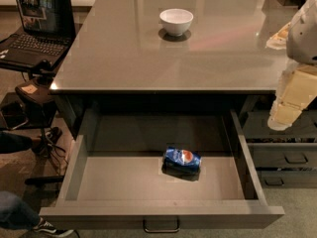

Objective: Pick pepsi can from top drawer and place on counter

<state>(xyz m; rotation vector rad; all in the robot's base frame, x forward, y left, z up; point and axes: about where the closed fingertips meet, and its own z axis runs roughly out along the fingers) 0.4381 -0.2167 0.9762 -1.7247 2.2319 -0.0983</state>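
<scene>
The pepsi can (pixel 182 161) is blue with a red-white-blue logo. It lies on its side on the floor of the open top drawer (pixel 119 180), right of the middle. The drawer is pulled out below the counter (pixel 148 58), and its dark handle (pixel 161 226) is at the front. My gripper (pixel 281 119) is the cream-coloured end of the white arm at the right edge. It hangs over the counter's front edge, to the right of the open drawer, up and to the right of the can and apart from it.
A white bowl (pixel 176 21) stands on the counter at the back middle. A laptop (pixel 39 21) sits on a side stand at left. Narrower grey drawers (pixel 287 157) are at right. A person's shoe (pixel 47 227) and legs are on the floor at lower left.
</scene>
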